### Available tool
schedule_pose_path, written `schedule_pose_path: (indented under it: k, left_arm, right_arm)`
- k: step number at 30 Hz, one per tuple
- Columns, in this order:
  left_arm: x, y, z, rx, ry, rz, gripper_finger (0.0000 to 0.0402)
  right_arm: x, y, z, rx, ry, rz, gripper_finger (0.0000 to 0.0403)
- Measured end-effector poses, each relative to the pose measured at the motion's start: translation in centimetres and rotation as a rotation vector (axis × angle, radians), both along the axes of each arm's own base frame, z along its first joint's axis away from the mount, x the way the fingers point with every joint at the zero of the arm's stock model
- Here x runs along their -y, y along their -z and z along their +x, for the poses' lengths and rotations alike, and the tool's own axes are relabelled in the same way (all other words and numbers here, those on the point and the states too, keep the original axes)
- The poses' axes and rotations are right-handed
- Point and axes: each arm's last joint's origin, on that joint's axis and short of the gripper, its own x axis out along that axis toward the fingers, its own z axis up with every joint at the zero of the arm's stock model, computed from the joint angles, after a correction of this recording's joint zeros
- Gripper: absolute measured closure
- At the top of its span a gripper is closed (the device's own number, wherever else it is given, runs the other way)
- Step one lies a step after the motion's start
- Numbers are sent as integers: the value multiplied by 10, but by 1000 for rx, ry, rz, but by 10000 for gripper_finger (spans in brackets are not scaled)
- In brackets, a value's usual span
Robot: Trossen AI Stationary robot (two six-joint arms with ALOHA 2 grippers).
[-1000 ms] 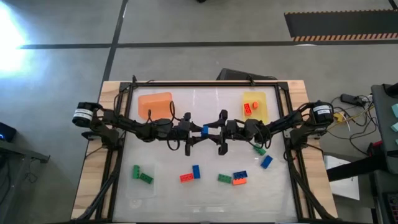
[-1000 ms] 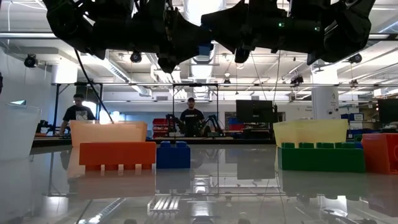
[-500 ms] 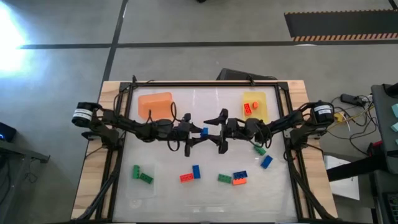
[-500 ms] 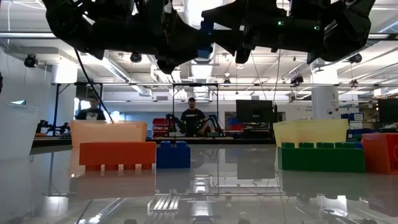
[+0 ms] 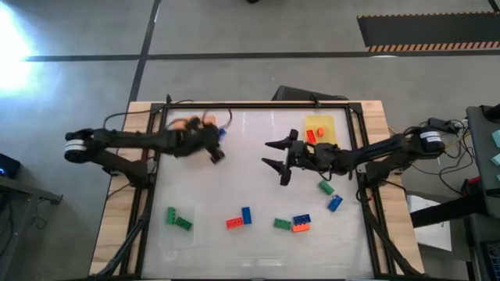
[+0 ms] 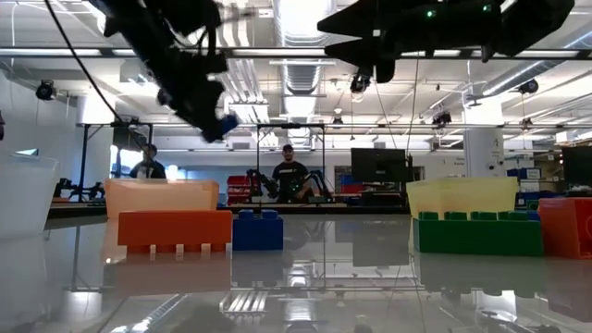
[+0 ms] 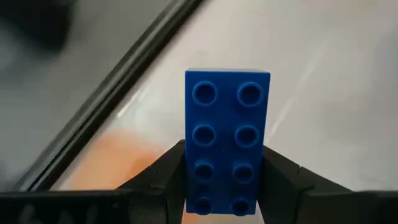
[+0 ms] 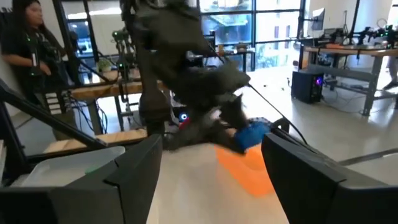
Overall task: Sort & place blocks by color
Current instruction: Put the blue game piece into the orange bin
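A blue block [image 7: 227, 142] is clamped in the left gripper [image 7: 225, 186], apparently above the orange tray [image 5: 192, 125] near the table's [image 5: 258, 187] far left corner. The right gripper [image 5: 275, 157] is held spread apart over the table's middle.

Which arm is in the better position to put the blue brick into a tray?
Left. The left gripper already holds the blue brick, beside the orange tray. The right gripper is open, empty, mid-table.
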Motion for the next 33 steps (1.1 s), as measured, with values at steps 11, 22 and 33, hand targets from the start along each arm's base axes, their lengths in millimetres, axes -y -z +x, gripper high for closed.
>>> schedule_pose_path:
  k: [11, 22, 33]
  left_arm:
    - [-74, 22, -47, -273, -258, -328, 267]
    - [-83, 33, -46, -334, -274, -324, 267]
    - [-84, 32, -46, -328, -284, -316, 235]
  right_arm:
    - [-1, -1, -4, -54, -8, 4, 156]
    - [-2, 1, -4, -69, -10, 4, 154]
    - [-2, 1, -4, -63, -11, 38, 154]
